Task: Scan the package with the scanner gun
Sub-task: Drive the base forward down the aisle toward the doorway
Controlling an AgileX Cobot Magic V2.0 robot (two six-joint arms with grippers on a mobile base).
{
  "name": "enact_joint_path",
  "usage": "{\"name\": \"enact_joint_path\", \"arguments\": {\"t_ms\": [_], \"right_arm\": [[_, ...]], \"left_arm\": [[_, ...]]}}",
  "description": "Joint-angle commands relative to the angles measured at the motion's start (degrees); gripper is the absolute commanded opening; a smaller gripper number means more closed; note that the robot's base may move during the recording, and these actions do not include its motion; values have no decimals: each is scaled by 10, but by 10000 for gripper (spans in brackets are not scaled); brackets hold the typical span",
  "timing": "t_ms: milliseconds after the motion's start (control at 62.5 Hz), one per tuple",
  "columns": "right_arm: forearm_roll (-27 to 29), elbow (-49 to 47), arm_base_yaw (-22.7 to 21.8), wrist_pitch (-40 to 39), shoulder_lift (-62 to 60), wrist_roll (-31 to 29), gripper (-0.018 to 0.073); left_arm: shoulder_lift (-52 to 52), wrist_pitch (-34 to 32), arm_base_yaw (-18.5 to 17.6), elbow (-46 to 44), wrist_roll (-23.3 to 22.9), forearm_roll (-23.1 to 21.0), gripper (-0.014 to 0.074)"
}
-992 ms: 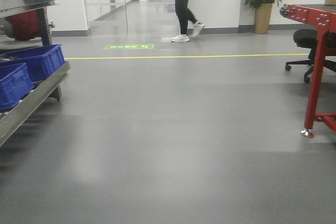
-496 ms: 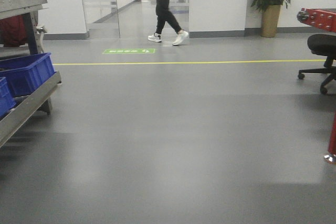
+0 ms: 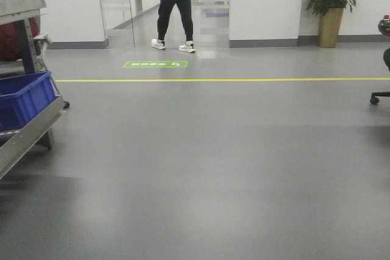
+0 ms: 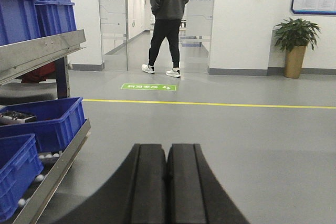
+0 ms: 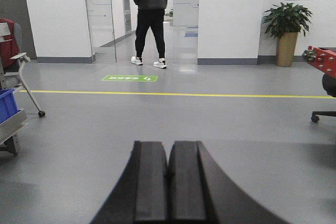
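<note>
Grey floor fills views. Metal rack at left edge, blue bins on it. Person at doorway. Potted plant by wall. Left fingers, right fingers: pressed together, gripping nothing. Package, scanner gun: whereabouts and look cannot tell.

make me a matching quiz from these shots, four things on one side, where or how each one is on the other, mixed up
1 person
2 potted plant
3 blue bin
4 left gripper

a shut
b on the metal rack, left side
c against the far wall, right side
d beyond the green floor mark, back to the camera

Pairs: 1-d, 2-c, 3-b, 4-a
</note>
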Motion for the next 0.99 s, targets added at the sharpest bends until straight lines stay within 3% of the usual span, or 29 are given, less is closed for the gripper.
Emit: {"name": "enact_joint_path", "arguments": {"t_ms": [0,976], "right_arm": [[-2,0,1,-11,-1,-1,-168],[-2,0,1,-11,-1,-1,-168]], "left_arm": [[-2,-11,3,-1,3,2,-91],[-2,-11,3,-1,3,2,-91]]}}
